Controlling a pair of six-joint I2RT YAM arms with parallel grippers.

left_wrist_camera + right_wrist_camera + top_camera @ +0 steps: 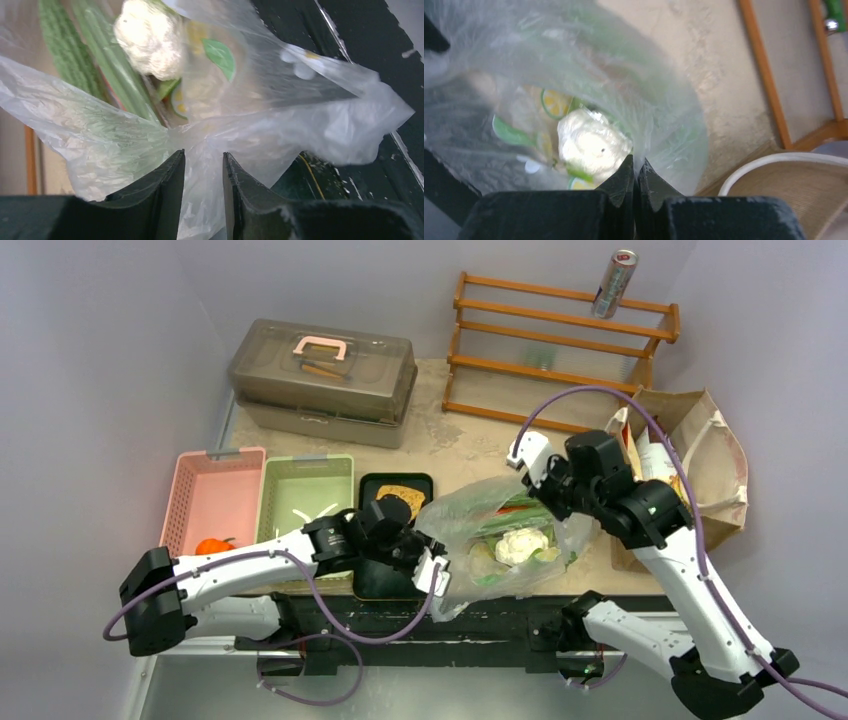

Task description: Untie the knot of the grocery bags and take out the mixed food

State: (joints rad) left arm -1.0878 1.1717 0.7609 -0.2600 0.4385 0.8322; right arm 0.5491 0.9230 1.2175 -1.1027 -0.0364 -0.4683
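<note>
Transparent plastic bag (455, 520) holding cauliflower (522, 543) lies mid-table overhead; at left wrist we find the left gripper (202, 156) part open at its loose mouth, at right wrist the right gripper (635, 164) pinching film, so opening seems underway, next needing steady opposed pulling.

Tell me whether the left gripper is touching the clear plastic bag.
Touching. In the left wrist view, the left gripper has film of the plastic bag loose between its parted fingers.
</note>
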